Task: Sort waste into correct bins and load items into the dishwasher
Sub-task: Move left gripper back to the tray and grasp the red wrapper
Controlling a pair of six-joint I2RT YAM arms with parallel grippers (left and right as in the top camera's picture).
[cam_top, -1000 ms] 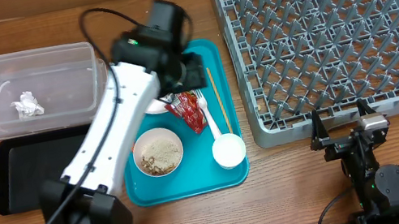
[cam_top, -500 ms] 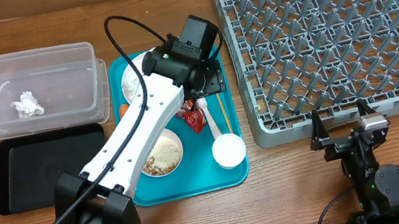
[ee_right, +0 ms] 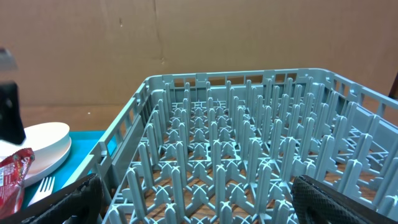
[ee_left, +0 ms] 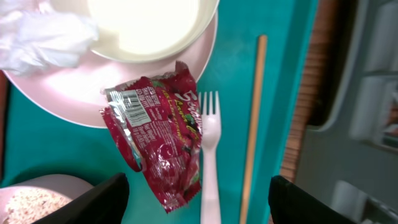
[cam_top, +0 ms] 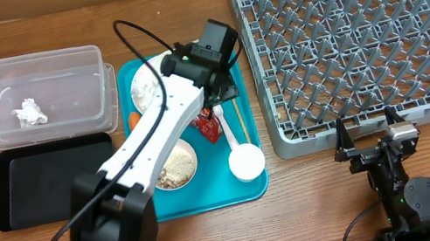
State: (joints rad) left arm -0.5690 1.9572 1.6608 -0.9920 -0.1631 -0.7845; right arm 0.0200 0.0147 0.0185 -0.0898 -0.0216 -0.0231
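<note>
the left gripper hangs over the right half of the teal tray, its two fingers spread wide and holding nothing. in the left wrist view the red snack wrapper lies flat on the tray, in the gap between the fingers and just ahead of them. its upper end overlaps the rim of the white plate. the white fork lies against the wrapper's side, and a wooden chopstick lies beside the fork, toward the tray's right edge. neither finger shows contact with any of them. the right gripper sits near the table's front edge, just in front of the grey dish rack, its fingers wide apart and empty.
</note>
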